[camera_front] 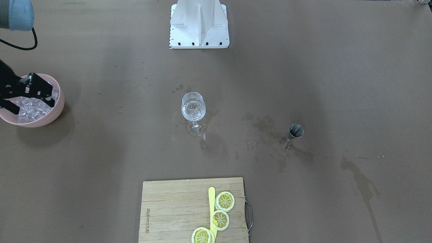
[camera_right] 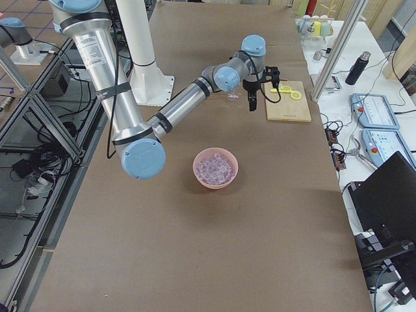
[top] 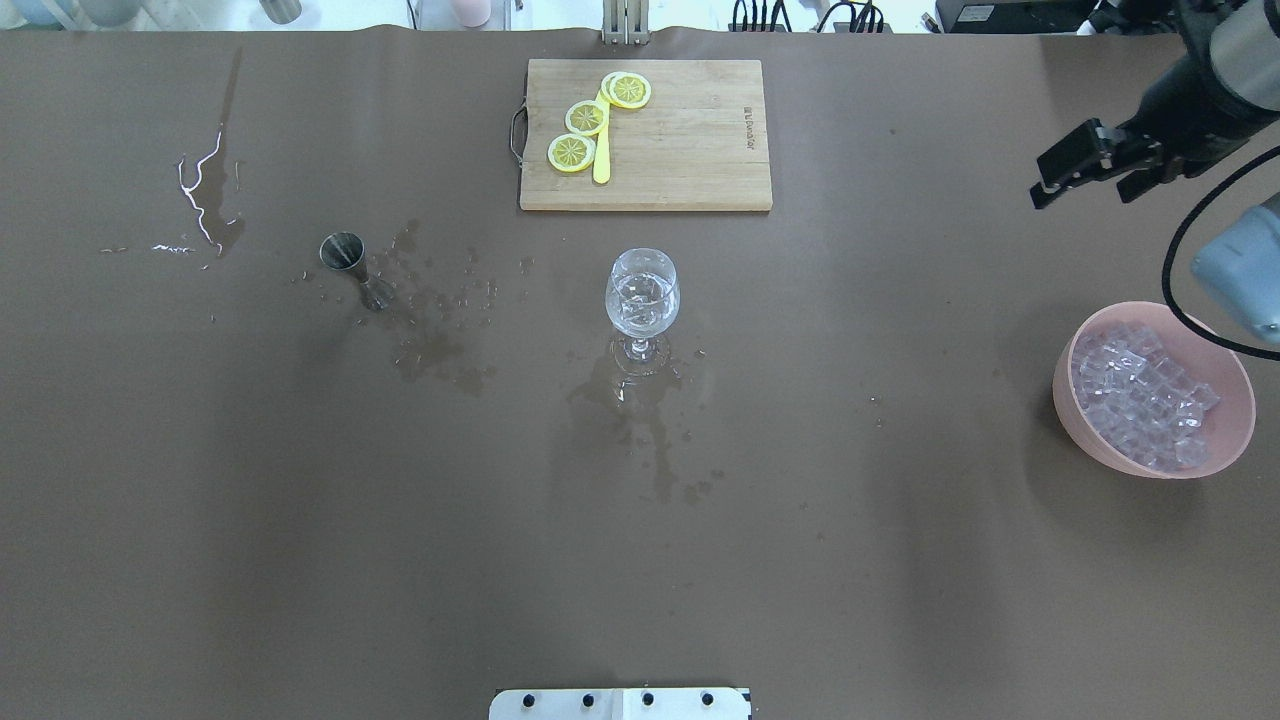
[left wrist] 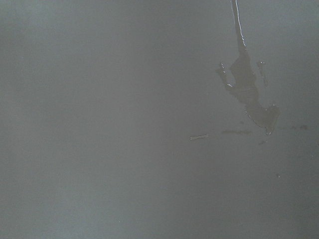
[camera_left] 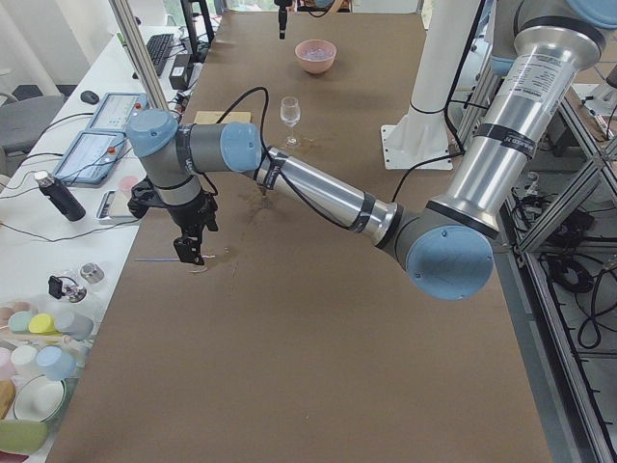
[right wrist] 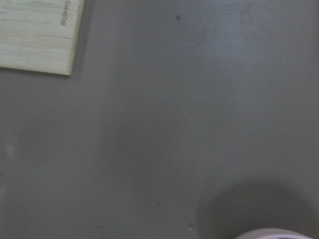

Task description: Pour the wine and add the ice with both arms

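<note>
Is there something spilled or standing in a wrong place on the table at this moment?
Yes, liquid is spilled. Dark wet patches spread beside the metal jigger and on the robot's side of the wine glass, and a long shiny trail lies on the table's far left part. Both vessels stand upright.

A robotics lab; jointed arms [camera_right: 182, 103] reach over the table [camera_right: 195, 260]; teach pendants [camera_right: 372, 109] lie just beside it; an aluminium post [camera_right: 337, 55] stands at its edge; loose cables [camera_right: 32, 159] trail on the floor beside it.
</note>
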Action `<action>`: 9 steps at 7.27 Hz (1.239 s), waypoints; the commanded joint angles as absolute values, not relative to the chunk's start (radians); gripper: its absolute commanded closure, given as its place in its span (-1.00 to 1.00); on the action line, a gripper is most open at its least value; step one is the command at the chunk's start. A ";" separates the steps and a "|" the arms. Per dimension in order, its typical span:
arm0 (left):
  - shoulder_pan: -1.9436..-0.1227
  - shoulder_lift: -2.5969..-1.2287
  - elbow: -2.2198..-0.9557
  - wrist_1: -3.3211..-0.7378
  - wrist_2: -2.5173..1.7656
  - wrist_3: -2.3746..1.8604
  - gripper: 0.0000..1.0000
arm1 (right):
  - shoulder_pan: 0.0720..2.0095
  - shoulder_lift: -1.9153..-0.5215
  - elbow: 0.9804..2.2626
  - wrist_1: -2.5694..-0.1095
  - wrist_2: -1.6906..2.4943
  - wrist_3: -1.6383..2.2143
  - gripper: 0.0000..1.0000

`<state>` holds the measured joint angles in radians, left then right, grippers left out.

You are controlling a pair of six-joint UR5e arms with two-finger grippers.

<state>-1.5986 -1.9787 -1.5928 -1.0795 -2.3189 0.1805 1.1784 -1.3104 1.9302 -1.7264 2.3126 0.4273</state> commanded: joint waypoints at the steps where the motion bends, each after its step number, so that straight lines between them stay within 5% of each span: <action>1: -1.641 -1.902 -1.586 -1.081 -2.327 0.307 -0.96 | 1.323 -1.464 1.910 -1.779 2.316 0.154 -1.00; 4: -1.666 -1.795 -1.595 -1.091 -2.329 0.339 -0.96 | 1.479 -1.561 1.728 -1.767 2.362 -0.092 -1.00; 9: -1.675 -1.718 -1.595 -1.139 -2.329 0.342 -0.97 | 1.519 -1.581 1.709 -1.767 2.287 -0.081 -1.00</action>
<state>-1.6744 -1.7559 -1.5965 -1.1127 -2.3286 0.3435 1.5156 -1.5752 1.7135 -1.7648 2.2923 -0.0873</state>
